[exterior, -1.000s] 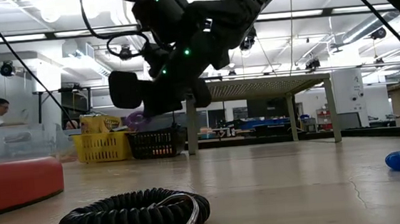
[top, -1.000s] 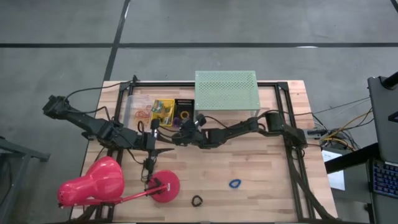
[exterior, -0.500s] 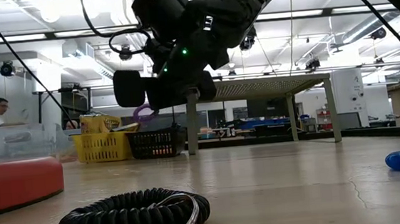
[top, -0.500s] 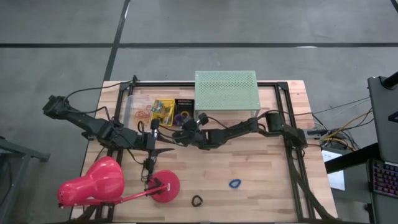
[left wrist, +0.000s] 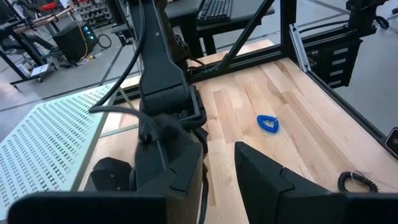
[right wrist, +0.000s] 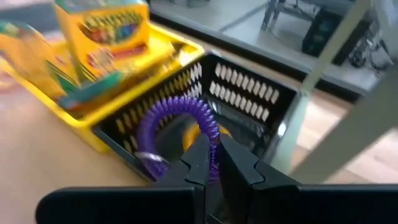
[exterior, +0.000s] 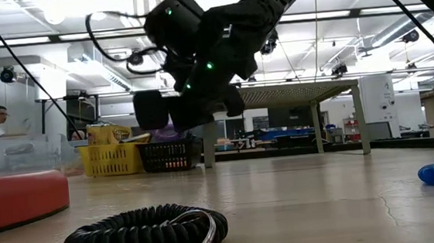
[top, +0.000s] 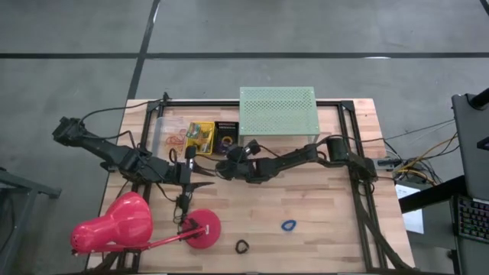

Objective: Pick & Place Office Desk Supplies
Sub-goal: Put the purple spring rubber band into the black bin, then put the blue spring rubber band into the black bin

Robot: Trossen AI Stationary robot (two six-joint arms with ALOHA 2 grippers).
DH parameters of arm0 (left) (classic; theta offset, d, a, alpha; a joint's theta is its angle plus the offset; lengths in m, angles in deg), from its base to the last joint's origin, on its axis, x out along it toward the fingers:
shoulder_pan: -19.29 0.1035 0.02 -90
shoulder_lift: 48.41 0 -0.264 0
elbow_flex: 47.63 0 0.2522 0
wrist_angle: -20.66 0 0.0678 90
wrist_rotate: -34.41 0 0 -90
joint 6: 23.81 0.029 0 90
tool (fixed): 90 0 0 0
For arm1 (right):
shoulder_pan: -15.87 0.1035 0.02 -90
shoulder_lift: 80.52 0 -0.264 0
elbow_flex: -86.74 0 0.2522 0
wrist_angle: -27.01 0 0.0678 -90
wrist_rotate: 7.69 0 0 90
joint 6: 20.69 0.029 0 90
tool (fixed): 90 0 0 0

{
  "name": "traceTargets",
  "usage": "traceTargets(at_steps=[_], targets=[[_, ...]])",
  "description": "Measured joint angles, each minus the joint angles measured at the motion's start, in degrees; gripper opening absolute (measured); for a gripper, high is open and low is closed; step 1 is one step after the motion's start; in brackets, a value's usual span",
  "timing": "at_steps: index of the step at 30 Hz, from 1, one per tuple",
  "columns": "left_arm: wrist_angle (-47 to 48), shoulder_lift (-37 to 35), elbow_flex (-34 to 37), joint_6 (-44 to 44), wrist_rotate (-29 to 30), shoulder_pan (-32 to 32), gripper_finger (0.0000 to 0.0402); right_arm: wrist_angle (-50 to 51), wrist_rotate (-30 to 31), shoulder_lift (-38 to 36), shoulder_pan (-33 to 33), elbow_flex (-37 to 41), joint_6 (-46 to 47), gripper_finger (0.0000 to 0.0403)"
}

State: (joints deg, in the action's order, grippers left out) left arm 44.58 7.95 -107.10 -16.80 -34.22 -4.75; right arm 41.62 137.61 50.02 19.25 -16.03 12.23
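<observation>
Right gripper [right wrist: 211, 163] is pinching the purple ring loop [right wrist: 177, 127] just above the black basket [right wrist: 249, 118], centre frame. It's hanging by one coil, so it could snag the rim. Left gripper [top: 208, 184] is sitting open.

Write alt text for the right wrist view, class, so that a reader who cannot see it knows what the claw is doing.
The right claw is shut on a purple ring loop, holding it above a black perforated basket with an orange item partly hidden inside. Beside the basket, a yellow tray holds yellow-and-green crayon boxes on the wooden table.
</observation>
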Motion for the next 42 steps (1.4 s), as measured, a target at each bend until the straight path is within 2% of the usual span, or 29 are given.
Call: traceTargets(at_steps=[3, 12, 31, 35, 42], targets=[[0.0, 0.0, 0.0, 0.0, 0.0, 0.0, 0.0098, 3.5, -1.5, 0.0, -0.6, 0.0, 3.0, 0.0018], [0.0, 0.0, 0.0, -0.1, 0.0, 0.0, 0.0098, 3.5, -3.5, 0.0, -0.7, 0.0, 3.0, 0.0032], [0.0, 0.0, 0.0, -0.1, 0.0, 0.0, 0.0098, 3.4, -4.9, -0.1, -0.8, -0.2, 2.9, 0.0153], [0.0, 0.0, 0.0, -0.1, 0.0, 0.0, 0.0098, 3.4, -4.8, -0.1, -0.5, -1.4, 0.5, 0.0156], [0.6, 0.0, 0.0, -0.1, 0.0, 0.0, 0.0098, 3.7, -6.6, -3.2, 3.1, -2.4, -7.4, 0.0139]])
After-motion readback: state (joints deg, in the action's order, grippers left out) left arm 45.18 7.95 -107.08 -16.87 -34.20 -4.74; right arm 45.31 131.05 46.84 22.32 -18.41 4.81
